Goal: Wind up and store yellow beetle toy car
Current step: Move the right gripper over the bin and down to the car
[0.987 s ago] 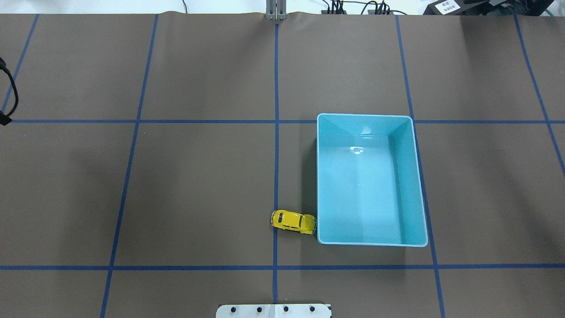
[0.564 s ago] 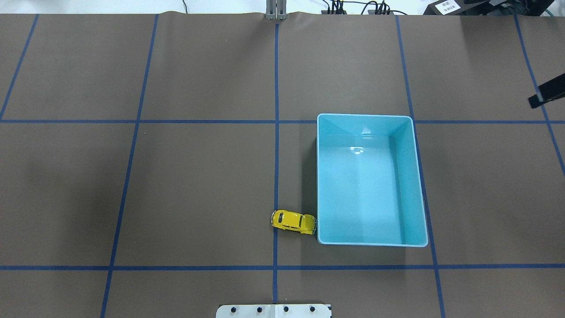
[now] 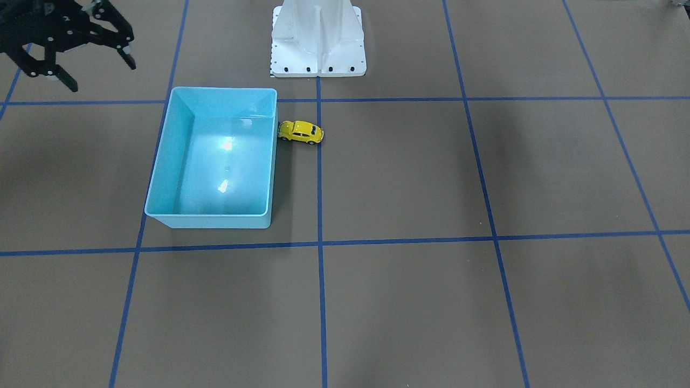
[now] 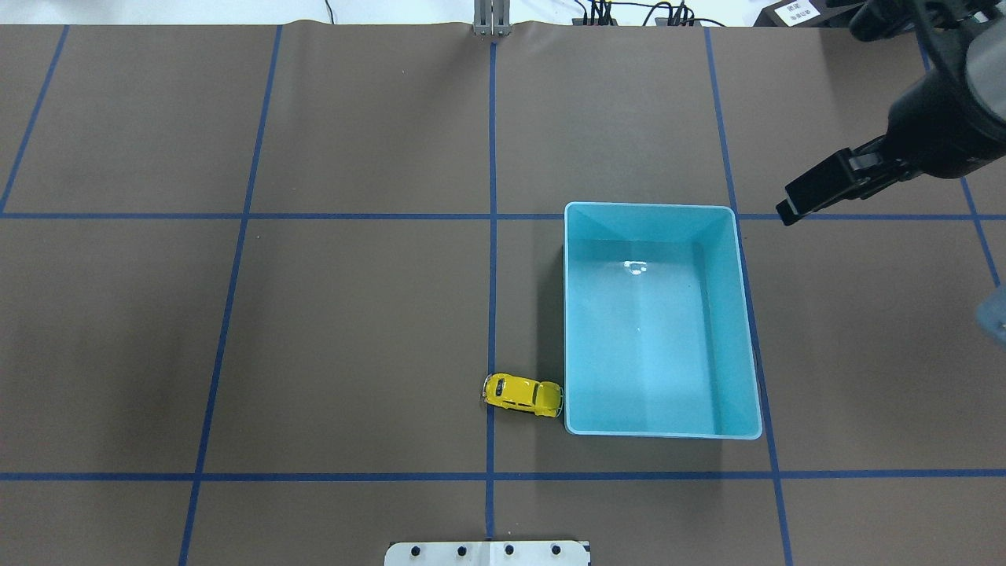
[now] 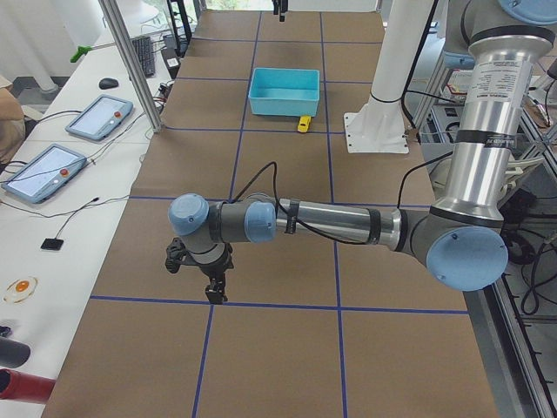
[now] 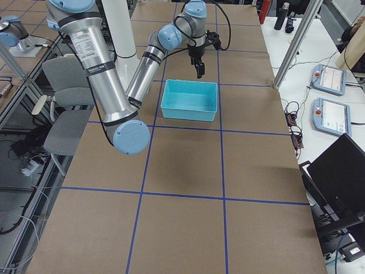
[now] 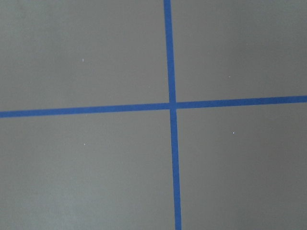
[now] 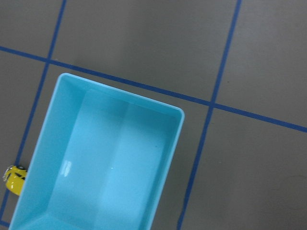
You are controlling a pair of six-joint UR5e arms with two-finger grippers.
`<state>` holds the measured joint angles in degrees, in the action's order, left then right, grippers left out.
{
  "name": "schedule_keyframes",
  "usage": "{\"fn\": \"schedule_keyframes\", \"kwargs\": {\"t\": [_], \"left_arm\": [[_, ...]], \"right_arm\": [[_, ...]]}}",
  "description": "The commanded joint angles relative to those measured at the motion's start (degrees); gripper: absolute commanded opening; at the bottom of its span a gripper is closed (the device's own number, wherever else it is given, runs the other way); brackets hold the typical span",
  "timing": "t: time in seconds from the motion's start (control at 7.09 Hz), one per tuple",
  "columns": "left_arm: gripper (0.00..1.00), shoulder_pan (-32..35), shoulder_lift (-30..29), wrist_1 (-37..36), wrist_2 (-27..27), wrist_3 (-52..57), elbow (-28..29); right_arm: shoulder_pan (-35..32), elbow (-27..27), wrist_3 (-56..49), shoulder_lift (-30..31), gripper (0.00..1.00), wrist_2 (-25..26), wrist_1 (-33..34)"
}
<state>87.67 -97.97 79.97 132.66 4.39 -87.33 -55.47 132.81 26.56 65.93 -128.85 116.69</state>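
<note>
The yellow beetle toy car sat on the bench just beside the light-blue bin's left wall, by its near corner. The right gripper hung beyond the bin's far right corner.

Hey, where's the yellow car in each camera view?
Front-facing: car upper centre, right of bin.
Overhead: car lower centre, left of bin.
Exterior left: car top centre, just below bin.
Exterior right: not visible.
Left wrist: not in it.
Right wrist: car at left edge, cut off.
Landmark: the bin beside it.
</note>
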Motion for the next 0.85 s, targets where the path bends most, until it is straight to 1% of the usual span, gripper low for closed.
{"fn": "schedule_keyframes", "kwargs": {"t": [0.0,0.28,0.42,0.56,0.71], "left_arm": [[1.0,0.2,1.1,0.4,0.0,0.5,1.8],[1.0,0.4,1.2,3.2,0.0,0.4,1.9],[1.0,0.4,1.2,3.3,0.0,0.0,1.8],[1.0,0.4,1.2,3.3,0.0,-0.2,2.1],[1.0,0.4,1.2,3.3,0.1,-0.2,2.1]], "right_arm": [[11.7,0.6,-1.8,-5.8,0.99,7.5,0.1],[17.2,0.1,-12.8,-8.6,0.99,13.5,0.1],[19.4,-2.0,-20.6,-10.5,0.99,17.3,0.1],[21.0,-5.3,-29.8,-12.8,0.99,20.0,-0.1],[23.4,-7.5,-33.3,-14.6,0.99,20.7,-0.1]]}}
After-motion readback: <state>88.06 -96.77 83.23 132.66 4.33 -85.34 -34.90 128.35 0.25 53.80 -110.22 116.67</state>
